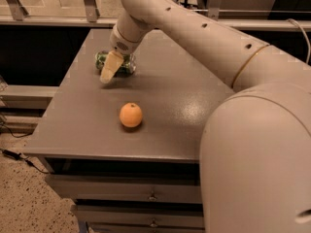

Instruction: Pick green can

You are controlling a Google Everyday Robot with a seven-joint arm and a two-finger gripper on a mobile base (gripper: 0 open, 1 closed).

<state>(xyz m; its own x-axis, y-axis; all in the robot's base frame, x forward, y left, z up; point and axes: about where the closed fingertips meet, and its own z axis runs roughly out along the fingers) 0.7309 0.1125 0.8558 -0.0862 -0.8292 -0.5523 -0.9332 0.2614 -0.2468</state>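
I look at a grey bench [160, 130] whose top carries a dull sheen of warm light; my hand [110, 70] hangs over its far left part. Under the top sit drawers [126, 191] with small metal pulls. Speckled floor [22, 203] shows at lower left, with a dark cable [14, 155] lying on it. Behind the bench runs a pale rail [48, 21] with metal posts [90, 1].

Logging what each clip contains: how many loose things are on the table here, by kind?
green can: 1, at the far left of the table
orange: 1, near the front middle
Total: 2 in view; the arm hides part of the table.
The gripper is at the green can, covering its middle.
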